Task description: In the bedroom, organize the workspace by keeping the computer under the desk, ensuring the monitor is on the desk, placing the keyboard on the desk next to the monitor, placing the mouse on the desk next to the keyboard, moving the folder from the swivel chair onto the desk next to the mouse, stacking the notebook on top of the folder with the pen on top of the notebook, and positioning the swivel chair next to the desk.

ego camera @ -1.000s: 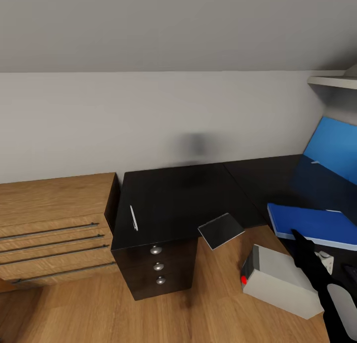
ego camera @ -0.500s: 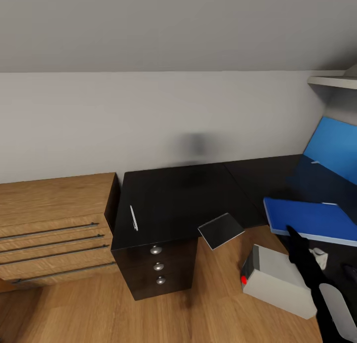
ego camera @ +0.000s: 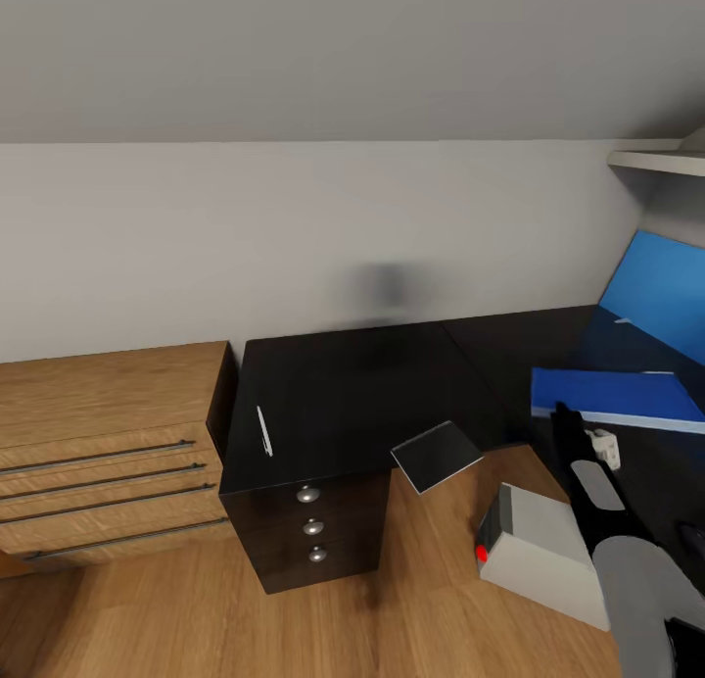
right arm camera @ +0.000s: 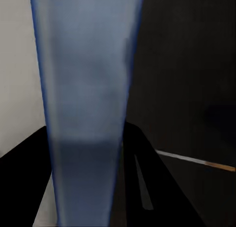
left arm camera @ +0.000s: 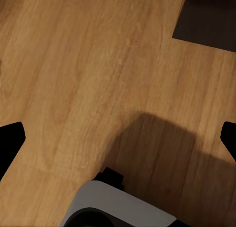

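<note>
Pale walls back the black bench (ego camera: 362, 389), pen (ego camera: 263, 430) at 9 o'clock. Right gripper (ego camera: 568, 425) grasps the folder (ego camera: 612, 396), hovering over the bench at 3 o'clock: the placing step, I judge. Next: lower it flat and release. Left gripper (left arm camera: 118, 138) hangs spread over floor.

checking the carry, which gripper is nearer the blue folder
Right. The right gripper is clamped on the folder above the desk; the left gripper hangs open over bare floor.

High head view over desk (ego camera: 362, 394); wrist views close above floor (left arm camera: 88, 64) and folder (right arm camera: 88, 89).
</note>
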`<state>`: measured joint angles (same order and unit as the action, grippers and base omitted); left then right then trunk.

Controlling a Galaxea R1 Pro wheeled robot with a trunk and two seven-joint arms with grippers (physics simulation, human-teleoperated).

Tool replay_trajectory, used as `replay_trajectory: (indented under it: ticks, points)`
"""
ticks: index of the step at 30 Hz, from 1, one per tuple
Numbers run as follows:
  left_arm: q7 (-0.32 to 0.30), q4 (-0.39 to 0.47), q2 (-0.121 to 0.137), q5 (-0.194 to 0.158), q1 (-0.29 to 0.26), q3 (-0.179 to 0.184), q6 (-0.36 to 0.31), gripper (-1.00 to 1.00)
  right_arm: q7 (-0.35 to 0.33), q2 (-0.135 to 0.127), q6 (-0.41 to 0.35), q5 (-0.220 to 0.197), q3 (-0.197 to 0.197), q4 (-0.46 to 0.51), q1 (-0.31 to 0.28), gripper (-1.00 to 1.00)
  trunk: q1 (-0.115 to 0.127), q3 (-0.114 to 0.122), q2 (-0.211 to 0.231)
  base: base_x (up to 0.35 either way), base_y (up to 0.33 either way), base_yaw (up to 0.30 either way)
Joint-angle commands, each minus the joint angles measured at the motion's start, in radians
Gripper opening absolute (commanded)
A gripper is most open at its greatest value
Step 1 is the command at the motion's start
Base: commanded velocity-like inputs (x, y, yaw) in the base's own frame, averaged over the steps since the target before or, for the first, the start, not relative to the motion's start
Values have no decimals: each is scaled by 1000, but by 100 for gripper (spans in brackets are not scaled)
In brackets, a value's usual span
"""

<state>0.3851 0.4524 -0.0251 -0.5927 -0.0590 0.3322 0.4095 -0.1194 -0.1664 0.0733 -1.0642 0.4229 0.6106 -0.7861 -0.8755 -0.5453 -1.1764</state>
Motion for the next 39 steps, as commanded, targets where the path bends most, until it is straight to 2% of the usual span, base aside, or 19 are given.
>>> replay_trajectory:
  ticks: [1, 3, 6, 12, 13, 17, 20, 26, 30, 39]
  points:
    - [7, 0, 1, -7, -1, 8, 5, 100, -6, -4, 20, -6, 1, -31, -20, -100, 0, -1, -1, 0, 0, 0]
    - [8, 0, 2, -7, -1, 7, 5, 100, -8, -10, 108, 8, 5, -126, -78, -100, 0, -1, -1, 0, 0, 0]
    - [8, 0, 1, -7, -1, 7, 5, 100, -11, -7, 123, -1, 9, -140, -86, -100, 0, -1, -1, 0, 0, 0]
    - [8, 0, 1, -7, -1, 7, 5, 100, -15, 29, 130, -94, 12, -165, -88, -100, 0, -1, -1, 0, 0, 0]
    - [8, 0, 1, -7, -1, 7, 5, 100, -15, 34, 130, -135, 13, -183, -88, -100, 0, -1, -1, 0, 0, 0]
    - [6, 15, -8, -7, -1, 8, 5, 100, -37, 57, 112, -115, -9, -206, -65, -100, 0, -1, -1, 0, 0, 0]
    - [6, 21, -15, -7, -1, 8, 6, 100, -42, 72, 123, -125, -23, -219, -66, -100, 0, -1, -1, 0, 0, 0]
    - [6, 53, -17, -3, -1, 8, 6, 100, -7, 37, 143, -132, 16, -190, -62, -100, 0, -1, -1, 0, 0, 0]
    - [6, 66, -16, -3, -1, 8, 6, 100, -5, 35, 143, -132, 40, -189, -62, -100, 0, -1, -1, 0, 0, 0]
    - [6, 67, -16, -2, -1, 8, 6, 100, -7, 35, 145, -134, 42, -189, -62, -100, 0, -1, -1, 0, 0, -15]
